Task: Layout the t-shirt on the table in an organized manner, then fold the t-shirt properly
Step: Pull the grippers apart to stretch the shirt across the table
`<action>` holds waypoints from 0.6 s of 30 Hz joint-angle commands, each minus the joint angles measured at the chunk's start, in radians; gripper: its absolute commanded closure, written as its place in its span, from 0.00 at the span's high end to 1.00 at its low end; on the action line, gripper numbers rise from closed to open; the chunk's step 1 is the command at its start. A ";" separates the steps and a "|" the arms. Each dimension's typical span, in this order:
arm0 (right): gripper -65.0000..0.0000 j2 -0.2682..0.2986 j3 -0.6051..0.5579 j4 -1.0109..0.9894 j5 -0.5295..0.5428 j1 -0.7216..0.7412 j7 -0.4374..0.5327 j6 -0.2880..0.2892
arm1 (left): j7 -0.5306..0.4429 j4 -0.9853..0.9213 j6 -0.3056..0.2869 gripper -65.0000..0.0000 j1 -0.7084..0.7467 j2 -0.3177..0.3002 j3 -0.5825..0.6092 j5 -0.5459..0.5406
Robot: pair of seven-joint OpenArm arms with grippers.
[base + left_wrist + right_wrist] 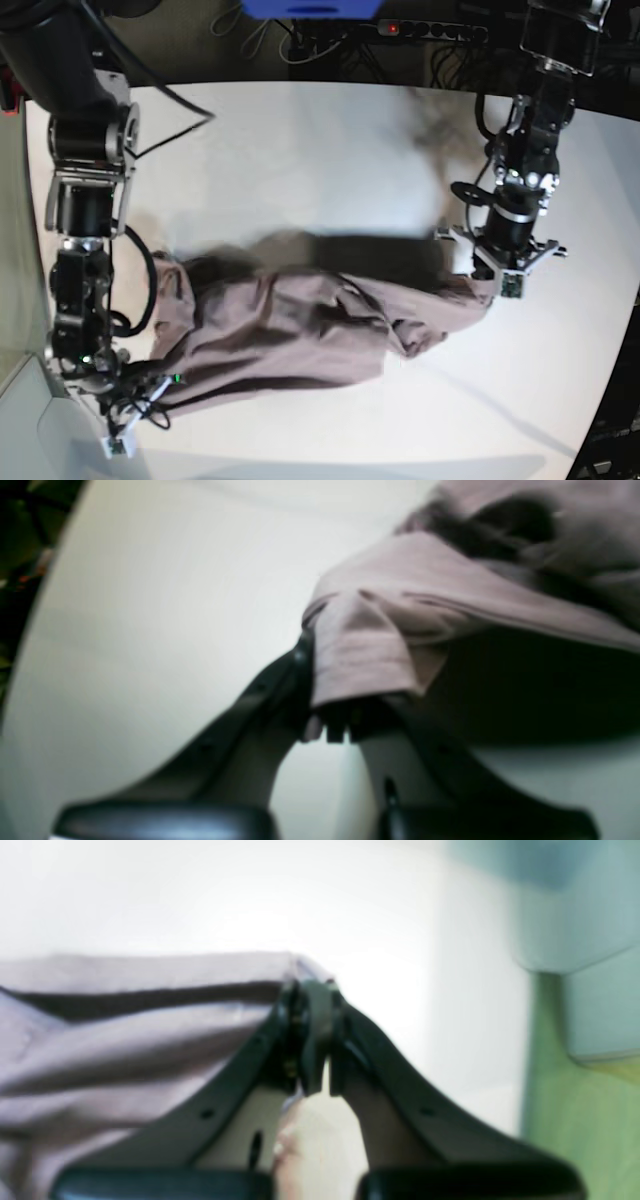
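The dusty-pink t-shirt (300, 330) hangs stretched between both arms, lifted above the white table (330, 160) and casting a dark shadow on it. In the base view my left gripper (485, 285) holds the shirt's right end, and my right gripper (150, 385) holds its left end near the table's front corner. The left wrist view shows the left gripper (340, 725) shut on a bunched hem of the t-shirt (380, 630). Seen from the right wrist, the right gripper (315, 1040) is shut on a corner of the t-shirt (125, 1040), whose cloth runs off to the left.
A power strip (430, 30) with cables and a blue object (310, 8) lie beyond the table's far edge. A pale bin (40, 430) stands off the front left corner. Green floor (575, 1120) shows past the table edge.
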 commanded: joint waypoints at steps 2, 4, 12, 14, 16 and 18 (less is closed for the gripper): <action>0.00 0.011 0.014 -0.032 0.001 0.076 0.032 0.000 | -0.024 0.030 0.011 0.01 -0.010 -0.008 -0.015 0.020; 0.00 0.022 0.017 -0.091 0.001 0.119 0.035 -0.003 | -0.024 0.030 0.011 0.01 -0.013 -0.010 -0.016 0.045; 0.00 0.028 0.017 -0.341 0.001 0.280 0.176 -0.007 | -0.024 0.030 0.011 0.01 0.016 -0.036 -0.016 0.076; 0.00 0.040 0.018 -0.390 0.001 0.313 0.207 -0.018 | -0.024 0.030 0.011 0.01 0.031 -0.057 -0.016 0.068; 0.00 0.043 0.017 -0.439 0.001 0.334 0.241 -0.075 | -0.024 0.030 0.011 0.01 0.045 -0.066 -0.018 0.068; 0.00 0.045 0.015 -0.480 0.001 0.356 0.277 -0.135 | -0.027 0.030 0.011 0.01 0.059 -0.083 -0.018 0.068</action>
